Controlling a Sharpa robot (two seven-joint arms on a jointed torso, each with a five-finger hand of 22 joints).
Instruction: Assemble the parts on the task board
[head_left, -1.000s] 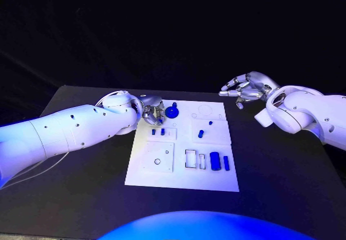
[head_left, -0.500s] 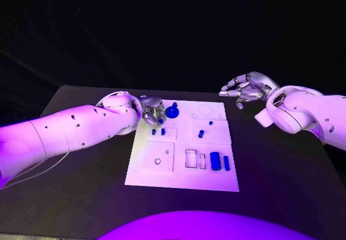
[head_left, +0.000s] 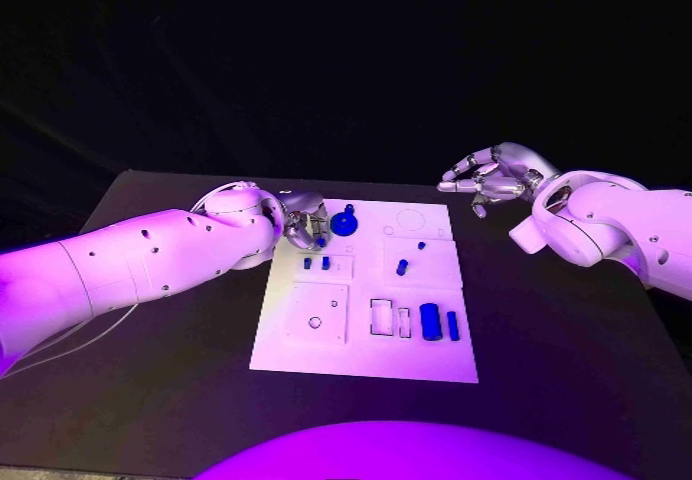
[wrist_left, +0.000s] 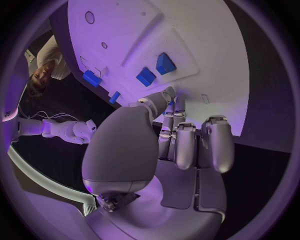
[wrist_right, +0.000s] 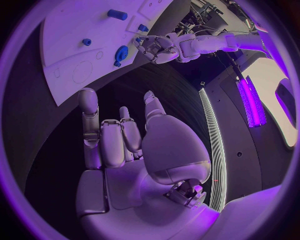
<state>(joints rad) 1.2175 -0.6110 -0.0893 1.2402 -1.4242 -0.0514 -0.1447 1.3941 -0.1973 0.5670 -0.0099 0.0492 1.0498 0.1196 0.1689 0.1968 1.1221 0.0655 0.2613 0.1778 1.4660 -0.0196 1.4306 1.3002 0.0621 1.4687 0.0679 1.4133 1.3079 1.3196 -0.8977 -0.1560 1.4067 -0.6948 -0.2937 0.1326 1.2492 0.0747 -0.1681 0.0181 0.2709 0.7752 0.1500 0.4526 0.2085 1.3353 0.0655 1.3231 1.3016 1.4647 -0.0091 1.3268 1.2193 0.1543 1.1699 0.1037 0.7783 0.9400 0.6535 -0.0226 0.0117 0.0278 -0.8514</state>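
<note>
Left hand (head_left: 300, 222) fingers close beside the round blue plastic knob part (head_left: 345, 217); contact cannot be confirmed. Right hand (head_left: 490, 175) fingers spread, empty. Align the knob vertically over its socket in the white task board (head_left: 361, 355) before pressing.

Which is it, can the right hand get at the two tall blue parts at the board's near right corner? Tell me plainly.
Probably yes. The right hand hovers beyond the task board's far right corner, holding nothing, and the two tall blue parts stand uncovered. The left hand is at the far left, out of the way.
</note>
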